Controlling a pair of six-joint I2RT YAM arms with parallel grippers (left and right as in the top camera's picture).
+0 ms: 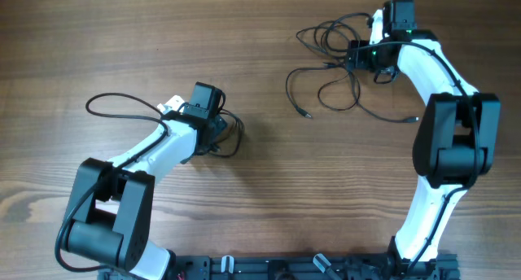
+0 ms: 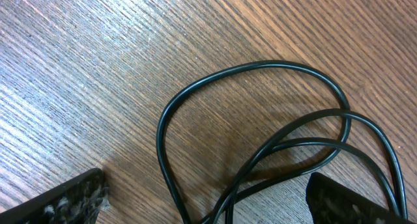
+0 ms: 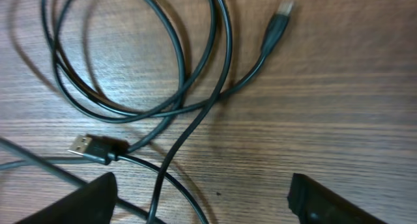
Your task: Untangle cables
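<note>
In the overhead view, the left gripper (image 1: 213, 132) is low over the wooden table (image 1: 244, 215) and on top of one cable (image 1: 122, 96), which makes small loops to its right. The right gripper (image 1: 364, 56) stands over the other cables (image 1: 324, 65), which lie in loose loops at the far right. From this view I cannot tell how wide the jaws are. In the left wrist view, the left gripper (image 2: 205, 198) has its jaws wide apart, and the cable (image 2: 260, 65) lies on the table between them in curved loops. In the right wrist view, the right gripper (image 3: 202, 198) is also spread wide and grasps nothing; the cables (image 3: 225, 55) cross in front of it, with a USB plug (image 3: 88, 148) near the left finger (image 3: 91, 198) and a second plug (image 3: 277, 28) farther away.
</note>
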